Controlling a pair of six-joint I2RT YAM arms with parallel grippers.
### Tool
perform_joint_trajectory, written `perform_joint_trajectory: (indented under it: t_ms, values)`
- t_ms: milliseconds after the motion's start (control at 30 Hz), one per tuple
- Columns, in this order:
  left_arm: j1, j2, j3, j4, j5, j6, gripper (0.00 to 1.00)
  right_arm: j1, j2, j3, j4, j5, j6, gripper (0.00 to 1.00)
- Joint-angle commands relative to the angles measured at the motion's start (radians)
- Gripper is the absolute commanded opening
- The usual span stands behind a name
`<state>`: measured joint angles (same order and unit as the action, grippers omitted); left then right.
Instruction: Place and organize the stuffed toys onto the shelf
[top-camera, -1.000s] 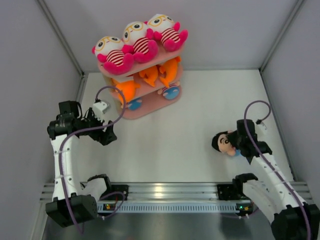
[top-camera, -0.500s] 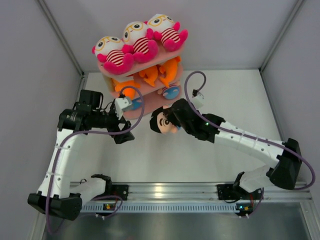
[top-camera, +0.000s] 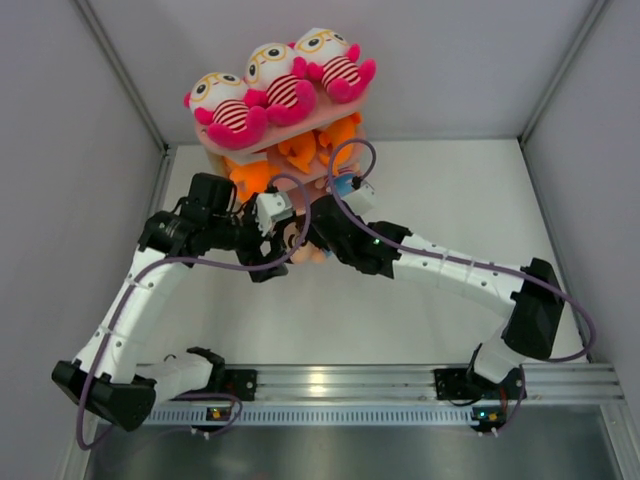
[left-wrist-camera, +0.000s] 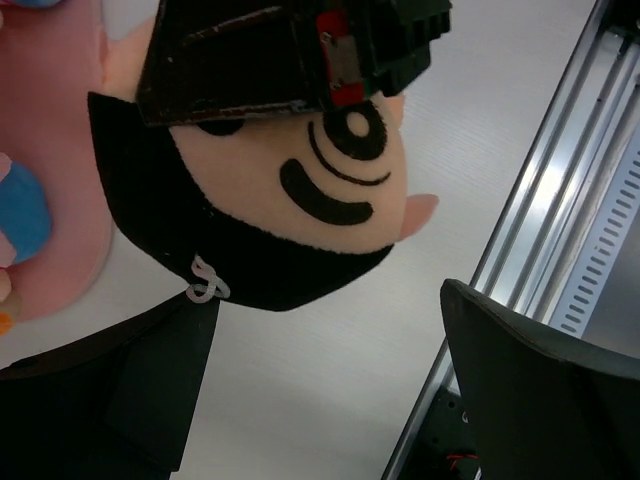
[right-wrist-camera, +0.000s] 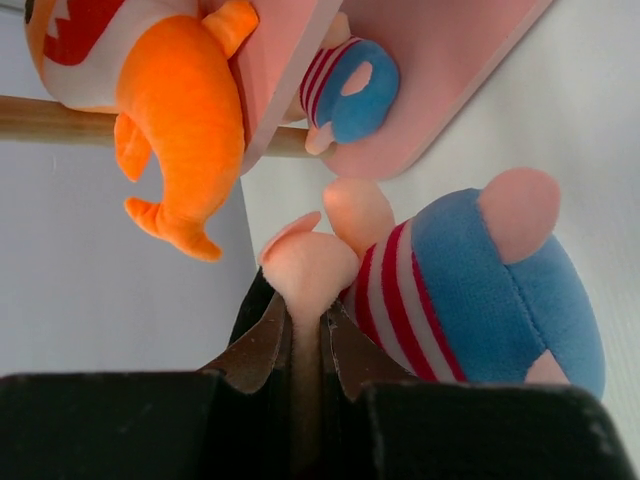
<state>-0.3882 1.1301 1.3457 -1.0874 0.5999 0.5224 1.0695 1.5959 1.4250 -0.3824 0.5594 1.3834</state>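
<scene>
The pink three-tier shelf (top-camera: 283, 133) stands at the far left-centre. Three white-faced dolls (top-camera: 272, 80) with yellow glasses sit on its top board, and orange sharks (top-camera: 300, 150) lie on the middle board. My right gripper (top-camera: 320, 233) is shut on a peach limb of a peach-faced striped doll (top-camera: 298, 240), holding it just in front of the bottom board. In the right wrist view the gripper (right-wrist-camera: 305, 318) pinches that limb, with the doll's striped blue body (right-wrist-camera: 480, 280) beside it. My left gripper (top-camera: 264, 262) is open beside the doll's black-haired head (left-wrist-camera: 300, 190), not touching it.
Another striped doll with blue (right-wrist-camera: 345, 88) lies on the shelf's bottom board (right-wrist-camera: 450, 60), under an orange shark (right-wrist-camera: 180, 130). Grey walls close in the table on three sides. The metal rail (top-camera: 330, 385) with the arm bases runs along the near edge.
My right arm carried the doll from the right side of the table across to the front of the shelf. My left arm swung right toward the shelf and the doll.
</scene>
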Motion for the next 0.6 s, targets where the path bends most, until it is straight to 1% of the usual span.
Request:
perform_joint_trajectory:
  t_ms: [0, 67, 100, 167, 200, 267, 300, 333, 367, 400, 433, 467, 500, 533, 567]
  values:
    - [-0.008, 0.033, -0.014, 0.148, -0.061, -0.071, 0.98, 0.029, 0.004, 0.051, 0.068, -0.004, 0.000, 0.00]
    - [-0.008, 0.034, -0.019, 0.211, -0.121, -0.117, 0.99, 0.030, -0.008, 0.034, 0.114, -0.021, -0.021, 0.00]
    - [-0.006, 0.034, -0.028, 0.236, -0.191, -0.145, 0.96, 0.033, -0.016, 0.020, 0.150, -0.032, -0.038, 0.00]
    - [-0.006, 0.034, -0.036, 0.279, -0.219, -0.151, 0.80, 0.035, -0.037, -0.020, 0.235, -0.059, -0.096, 0.00]
    - [-0.006, 0.031, -0.039, 0.285, -0.221, -0.156, 0.61, 0.040, -0.042, -0.026, 0.249, -0.067, -0.107, 0.00]
    - [-0.008, 0.031, -0.042, 0.291, -0.198, -0.162, 0.43, 0.041, -0.054, -0.038, 0.272, -0.092, -0.150, 0.00]
    - [-0.008, 0.033, -0.039, 0.293, -0.196, -0.163, 0.27, 0.041, -0.060, -0.041, 0.278, -0.098, -0.167, 0.00]
    - [-0.008, 0.031, -0.036, 0.297, -0.215, -0.176, 0.00, 0.040, -0.066, -0.050, 0.284, -0.113, -0.199, 0.00]
    - [-0.006, 0.028, -0.033, 0.297, -0.225, -0.179, 0.00, 0.040, -0.076, -0.058, 0.292, -0.125, -0.225, 0.05]
    - [-0.006, 0.020, -0.033, 0.297, -0.232, -0.164, 0.00, 0.038, -0.083, -0.063, 0.318, -0.137, -0.263, 0.14]
    - [-0.006, 0.011, -0.039, 0.296, -0.241, -0.156, 0.00, 0.035, -0.114, -0.084, 0.345, -0.203, -0.409, 0.29]
    - [-0.006, -0.016, -0.045, 0.296, -0.239, -0.142, 0.00, 0.027, -0.138, -0.101, 0.373, -0.279, -0.532, 0.49]
    - [-0.005, -0.035, -0.054, 0.296, -0.232, -0.106, 0.00, -0.003, -0.167, -0.132, 0.411, -0.393, -0.745, 0.59]
    - [-0.006, -0.053, -0.063, 0.293, -0.229, -0.090, 0.00, -0.012, -0.238, -0.149, 0.399, -0.404, -0.846, 0.67]
    - [-0.006, -0.087, -0.078, 0.291, -0.213, -0.075, 0.00, -0.014, -0.278, -0.172, 0.386, -0.409, -0.947, 0.73]
